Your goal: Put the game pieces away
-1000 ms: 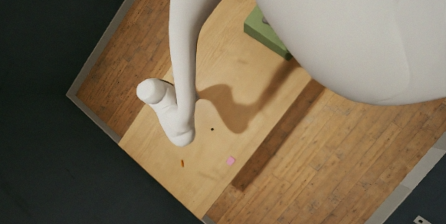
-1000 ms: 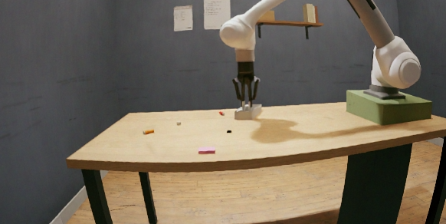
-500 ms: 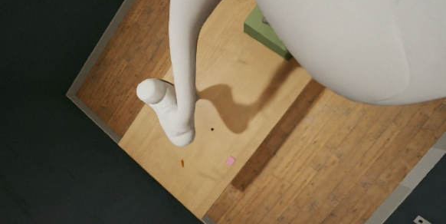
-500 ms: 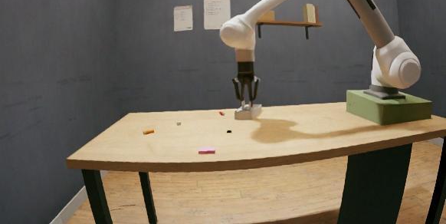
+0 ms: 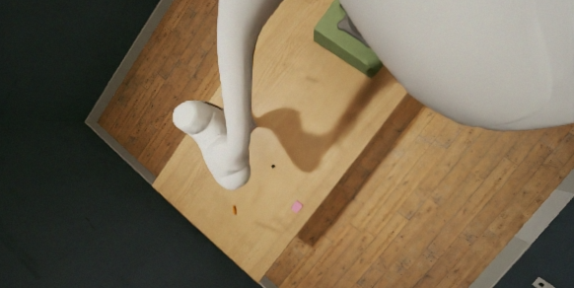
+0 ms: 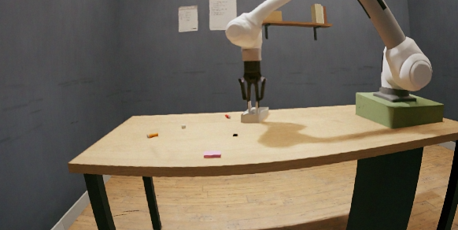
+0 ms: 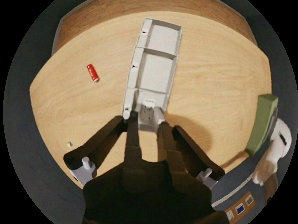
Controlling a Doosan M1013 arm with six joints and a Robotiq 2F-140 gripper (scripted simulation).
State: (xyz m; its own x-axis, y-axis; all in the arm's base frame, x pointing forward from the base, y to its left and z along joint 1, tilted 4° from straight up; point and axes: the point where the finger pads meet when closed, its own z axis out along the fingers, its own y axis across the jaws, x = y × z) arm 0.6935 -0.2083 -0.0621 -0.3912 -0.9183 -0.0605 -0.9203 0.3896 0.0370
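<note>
Your pincer (image 6: 252, 108) hangs straight down at the far middle of the tabletop (image 6: 323, 139), with its tips down at the near end of a pale bin (image 6: 257, 115). In the wrist view the bin (image 7: 157, 63) runs from the picture's centre toward 12 o'clock and shows three compartments, all bare inside. The fingers stand narrow, only a small gap apart, at the bin's end wall, and they clamp nothing. The bin sits flat on the tabletop. You cannot read a letter on it in any view.

Taking the bin as the dial's centre in the exterior view:
- A small red piece (image 6: 227, 116) lies at 9 o'clock, just beside the bin and not touching it. The wrist view has it at 9 o'clock (image 7: 93, 72).
- A tiny white cube (image 6: 183, 127) lies farther out, near 8 o'clock.
- An orange piece (image 6: 152, 135) lies beyond that, also near 8 o'clock.
- A small black piece (image 6: 235, 135) lies at 7 o'clock.
- A pink block (image 6: 212, 154) lies near the front edge, also about 7 o'clock.

All five lie on the wood, well apart from one another. The arm's green base (image 6: 397, 113) stands at 3 o'clock, at the tabletop's end.
</note>
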